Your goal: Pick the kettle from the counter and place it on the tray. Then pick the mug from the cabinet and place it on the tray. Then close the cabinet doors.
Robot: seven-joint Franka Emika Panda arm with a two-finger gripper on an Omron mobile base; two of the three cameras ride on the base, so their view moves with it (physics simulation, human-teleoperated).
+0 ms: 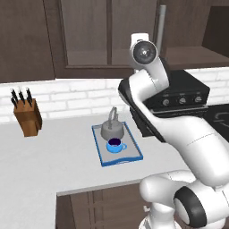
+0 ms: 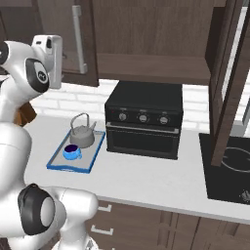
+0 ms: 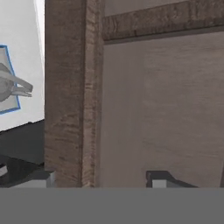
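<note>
While no writing is readable anywhere, the kettle (image 1: 112,129) and mug (image 1: 115,145) sit on the tray (image 1: 133,157). Gripper (image 3: 99,179) jaws wide, empty, tips cut off, close against a cabinet door (image 3: 157,105).

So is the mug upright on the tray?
Yes: the mug stands upright, dark opening up, on the tray beside the kettle.
</note>
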